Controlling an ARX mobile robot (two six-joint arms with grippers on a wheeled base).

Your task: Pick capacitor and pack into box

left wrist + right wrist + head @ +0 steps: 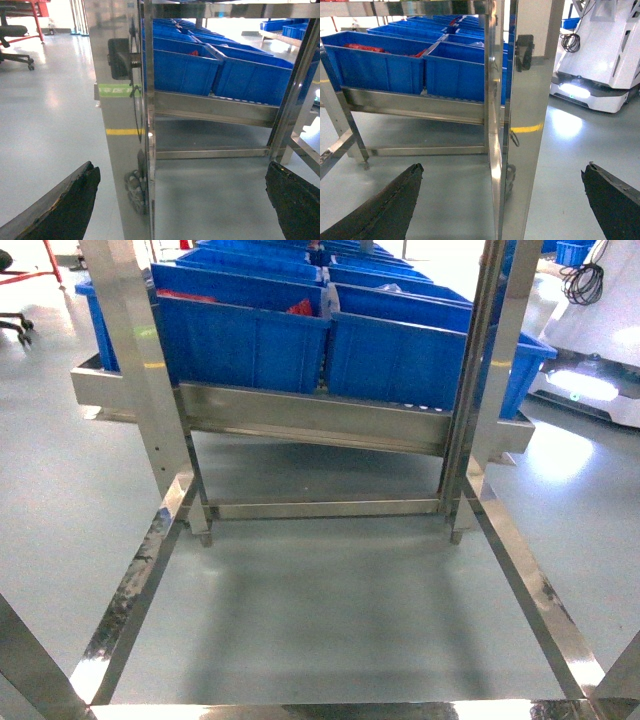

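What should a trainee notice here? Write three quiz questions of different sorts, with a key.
1. What carries the large blue plastic bins?
A. a slanted stainless steel rack
B. a brown cardboard carton
C. a wooden pallet
2. True or false: all those bins are empty.
3. Fill in: in the wrist views, the left hand and the right hand are both ___.

Key: 1 A. 2 False, as red contents show in some. 3 open.
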